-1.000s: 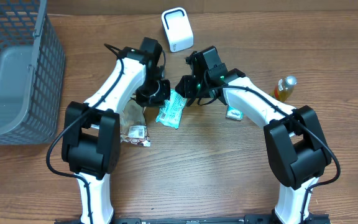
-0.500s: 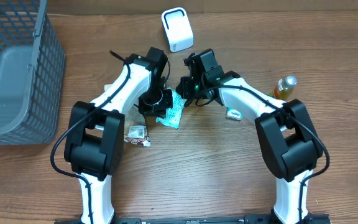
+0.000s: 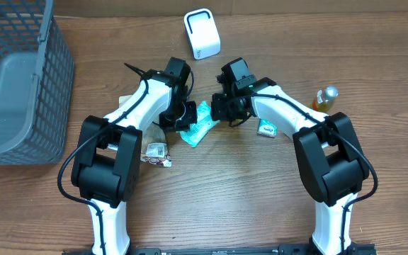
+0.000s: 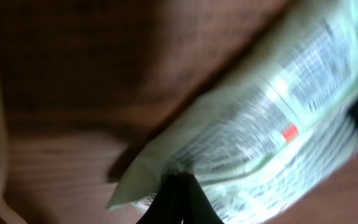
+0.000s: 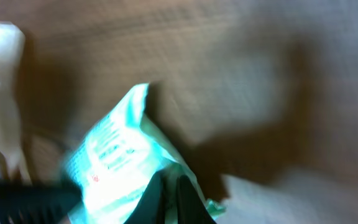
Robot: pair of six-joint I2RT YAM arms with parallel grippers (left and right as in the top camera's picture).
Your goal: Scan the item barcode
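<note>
1. Two claws meet over one item: the mint-green printed plastic packet (image 3: 198,125) lies near the middle of the wooden table (image 3: 246,191), between the two arms.
2. The left gripper (image 3: 183,119) has its jaws pressed together on the packet's near edge. In the left wrist view the dark fingertips (image 4: 178,190) pinch the film just below the printed panel (image 4: 260,143).
3. The right gripper (image 3: 219,113) is likewise closed. Its wrist view shows the tips (image 5: 174,190) nipped together at a corner of the packet (image 5: 117,158), so both claws appear clamped on the same item from opposite ends.
4. Step in hand, as I judge it: securing a two-handed hold on the packet before presenting it. The scan itself is not yet done.
5. The white box-shaped scanner (image 3: 202,33) stands well apart, at the far edge of the table, with its face turned toward the arms.
6. The next move calls for lifting the packet clear of the table, carrying it toward the scanner, and pulling the film flat so the barcode faces the window. I cannot tell from the blurred print where the barcode sits.
7. The grey wire basket (image 3: 20,71), the small amber bottle (image 3: 324,100) and the brown-and-white wrapper (image 3: 156,152) stand aside from the route.
</note>
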